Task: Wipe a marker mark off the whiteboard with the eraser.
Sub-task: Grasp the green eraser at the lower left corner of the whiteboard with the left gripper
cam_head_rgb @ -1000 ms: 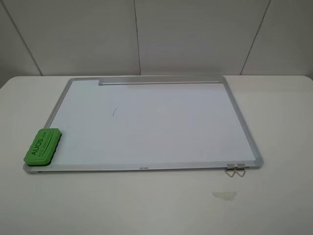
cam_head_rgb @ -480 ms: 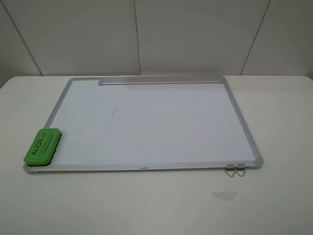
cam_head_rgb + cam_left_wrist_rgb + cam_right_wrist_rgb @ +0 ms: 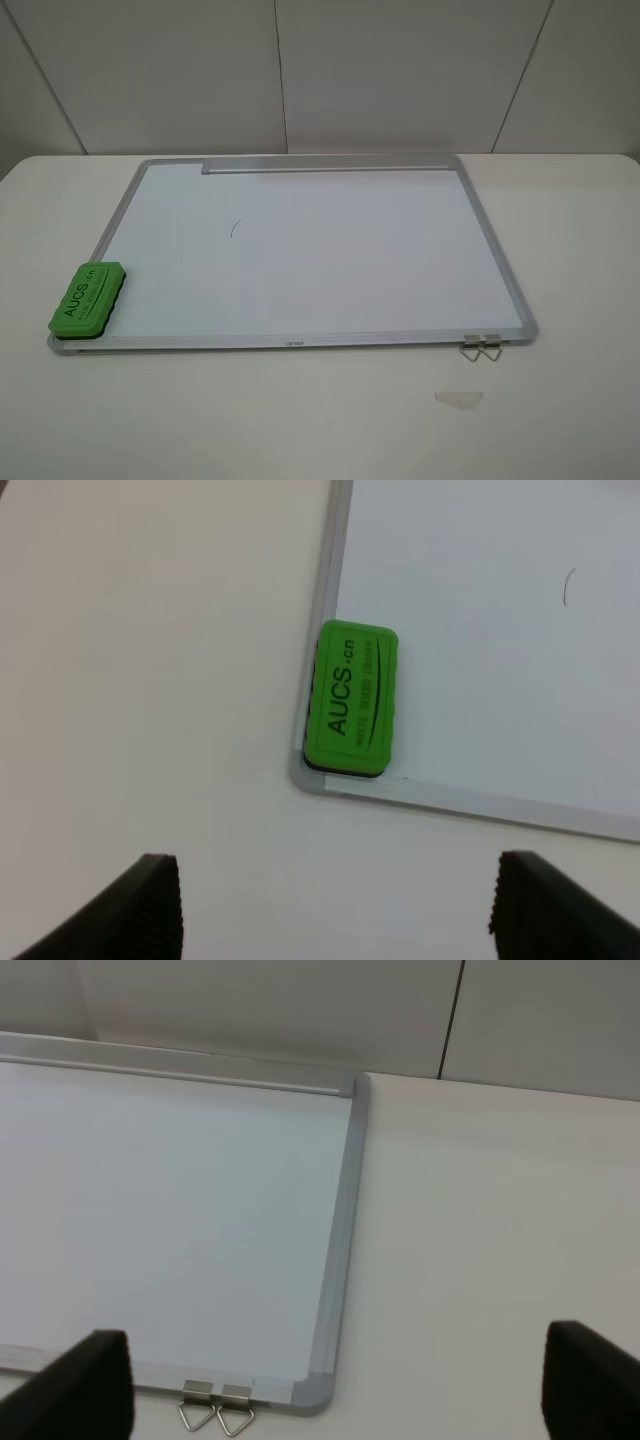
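The whiteboard (image 3: 330, 260) lies flat on the table, its grey tray strip (image 3: 325, 166) along the far edge. A tiny dark curved marker mark (image 3: 234, 229) sits left of the board's middle; the left wrist view shows the marker mark (image 3: 566, 587) too. The green eraser (image 3: 87, 299) rests on the board's near-left corner, and the left wrist view shows the eraser (image 3: 351, 698) lettering up. My left gripper (image 3: 335, 910) is open, above bare table short of the eraser. Short of the board's near-right corner (image 3: 320, 1385) my right gripper (image 3: 335, 1385) is open. Neither arm appears in the exterior view.
Two metal clips (image 3: 482, 347) stick out from the near-right frame; the right wrist view has the clips (image 3: 218, 1407) too. A pale scrap of tape (image 3: 459, 398) lies on the white table (image 3: 580, 260) in front of them. A panelled wall rises behind.
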`<state>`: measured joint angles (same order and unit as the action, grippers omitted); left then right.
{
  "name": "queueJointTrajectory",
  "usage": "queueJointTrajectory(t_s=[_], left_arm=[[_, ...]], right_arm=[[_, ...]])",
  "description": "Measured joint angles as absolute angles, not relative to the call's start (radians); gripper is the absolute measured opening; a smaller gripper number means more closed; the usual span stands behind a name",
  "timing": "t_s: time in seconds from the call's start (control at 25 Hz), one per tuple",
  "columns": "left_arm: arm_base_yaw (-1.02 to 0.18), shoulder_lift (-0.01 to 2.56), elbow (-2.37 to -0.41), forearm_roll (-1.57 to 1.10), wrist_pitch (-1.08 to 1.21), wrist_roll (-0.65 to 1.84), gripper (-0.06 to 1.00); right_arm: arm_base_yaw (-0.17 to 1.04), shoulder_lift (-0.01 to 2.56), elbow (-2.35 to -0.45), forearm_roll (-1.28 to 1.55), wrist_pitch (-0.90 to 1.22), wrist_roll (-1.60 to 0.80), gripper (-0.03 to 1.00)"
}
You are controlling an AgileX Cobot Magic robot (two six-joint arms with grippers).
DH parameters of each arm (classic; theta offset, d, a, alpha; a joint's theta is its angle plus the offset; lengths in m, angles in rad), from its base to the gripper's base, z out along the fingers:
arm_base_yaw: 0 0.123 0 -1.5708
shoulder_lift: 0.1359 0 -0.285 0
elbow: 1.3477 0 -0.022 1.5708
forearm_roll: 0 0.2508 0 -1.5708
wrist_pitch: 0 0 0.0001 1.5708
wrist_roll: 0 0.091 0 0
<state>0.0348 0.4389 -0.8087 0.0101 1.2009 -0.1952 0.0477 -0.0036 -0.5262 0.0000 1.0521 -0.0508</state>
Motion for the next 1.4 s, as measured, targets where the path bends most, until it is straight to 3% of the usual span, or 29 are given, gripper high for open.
queueJointTrajectory(t_s=[0.24, 0.76, 1.4], left_arm=[[0.035, 0.648, -0.902, 0.054, 1.200, -0.195, 0.68], [0.035, 1.077, -0.907, 0.060, 1.192, -0.196, 0.69], [0.035, 1.491, -0.910, -0.016, 0.895, -0.170, 0.70]], right_arm=[[0.048, -0.004, -0.526, 0.000, 1.052, -0.051, 0.82], [0.048, -0.004, -0.526, 0.000, 1.052, -0.051, 0.82], [0.048, -0.004, -0.526, 0.000, 1.052, -0.051, 0.82]])
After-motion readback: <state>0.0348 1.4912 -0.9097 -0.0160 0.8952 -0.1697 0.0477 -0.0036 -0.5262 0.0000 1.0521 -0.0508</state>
